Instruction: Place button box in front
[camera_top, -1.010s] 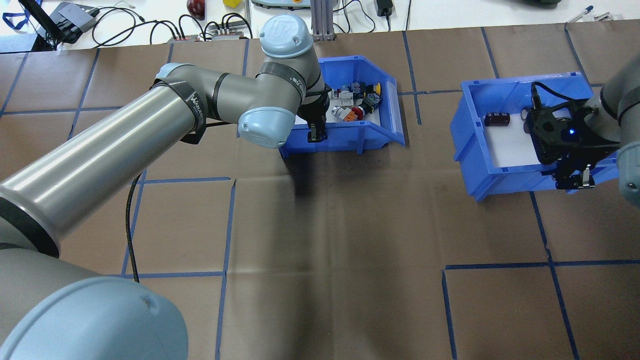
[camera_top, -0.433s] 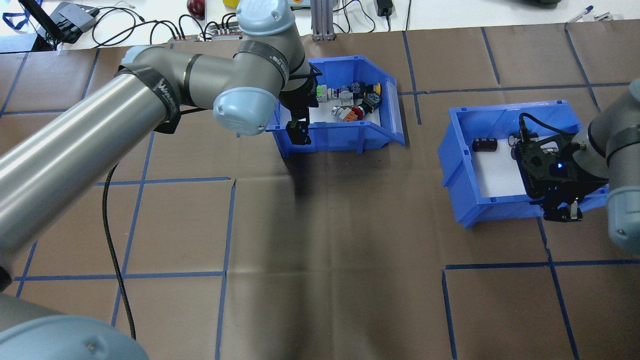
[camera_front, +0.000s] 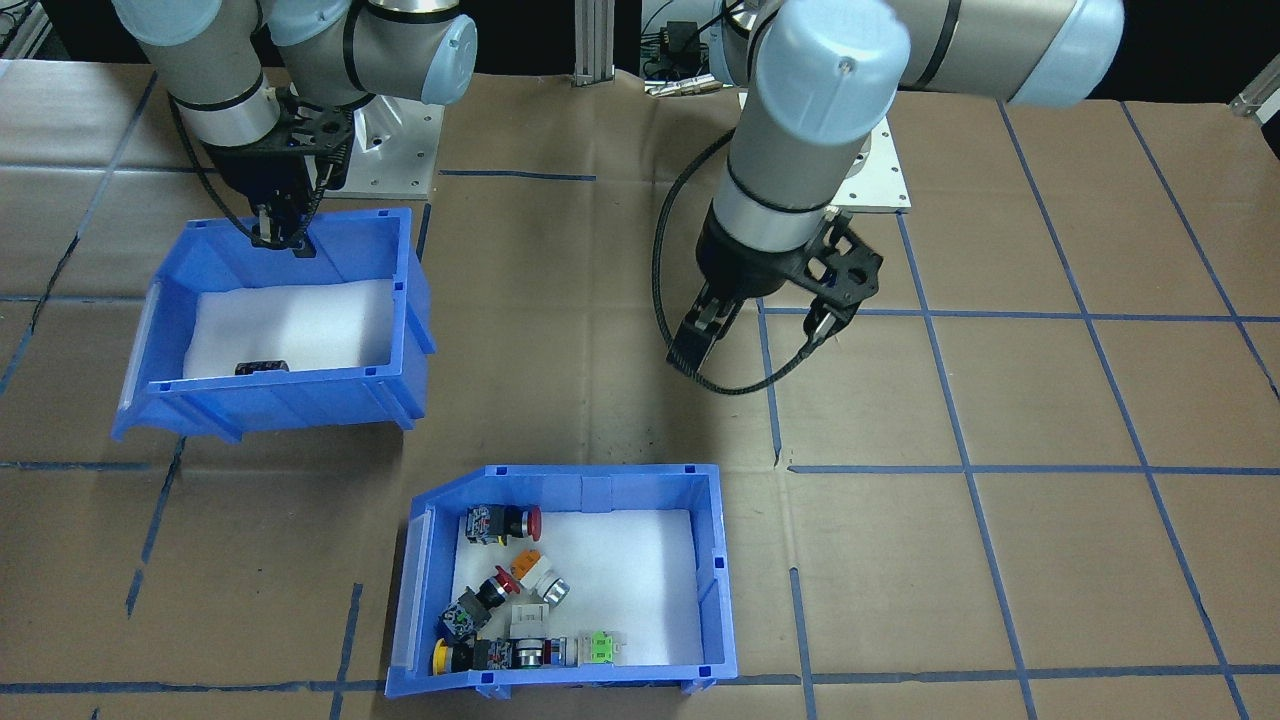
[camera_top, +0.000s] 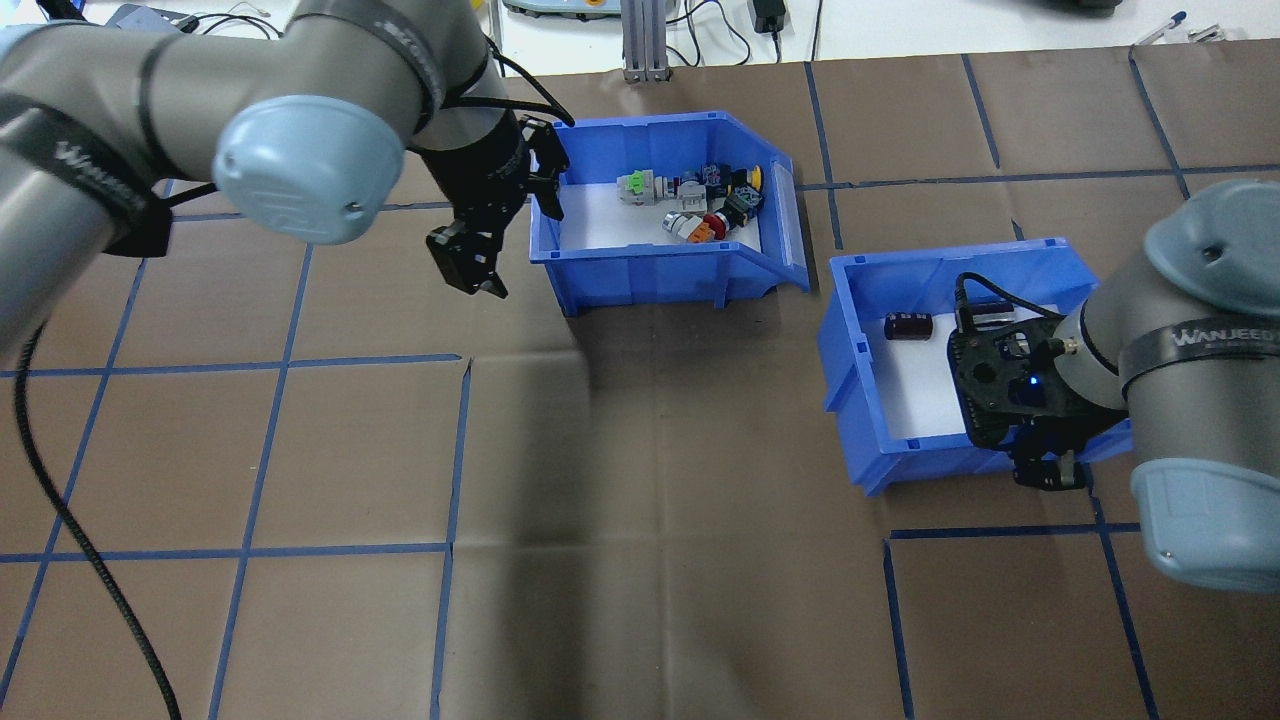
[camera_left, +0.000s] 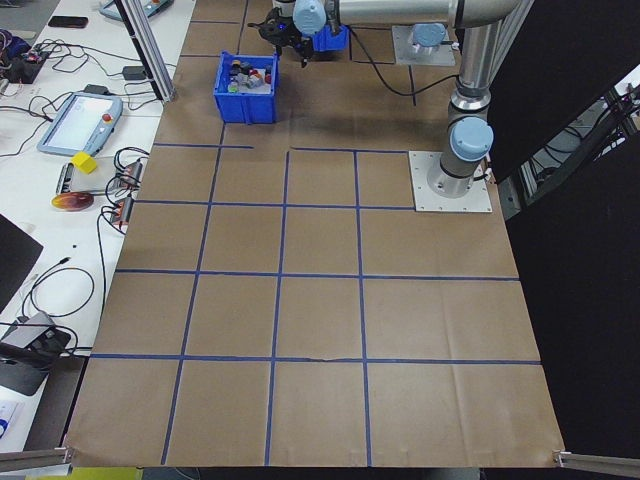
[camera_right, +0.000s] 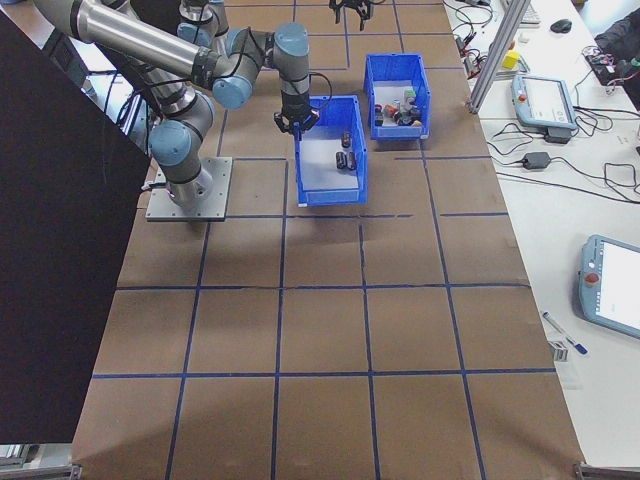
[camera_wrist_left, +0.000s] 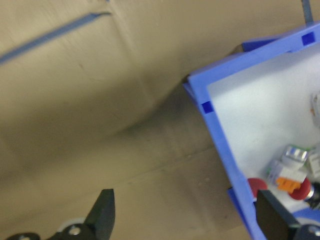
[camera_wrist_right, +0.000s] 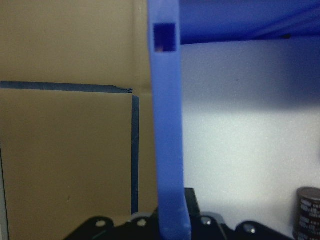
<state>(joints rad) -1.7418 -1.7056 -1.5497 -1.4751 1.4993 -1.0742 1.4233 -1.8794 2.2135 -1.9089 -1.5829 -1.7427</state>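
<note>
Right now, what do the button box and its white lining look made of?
Button box: glossy blue moulded plastic, judging by its ribbed walls and sheen. White lining: matte, soft-looking, probably foam sheet; texture too fine to confirm.

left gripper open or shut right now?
Open. The left gripper hangs beside the button box, fingers spread, nothing between them in the wrist view.

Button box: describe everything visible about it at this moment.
The button box is a blue plastic bin with a sloped cut-away end and a white foam lining. It sits flat and upright on the brown paper-covered table. Small push-button switches, red, yellow, orange and green, lie loose toward the cut-away end. Nothing grips it: the left gripper, open, hangs just off its closed end, apart from it.
</note>
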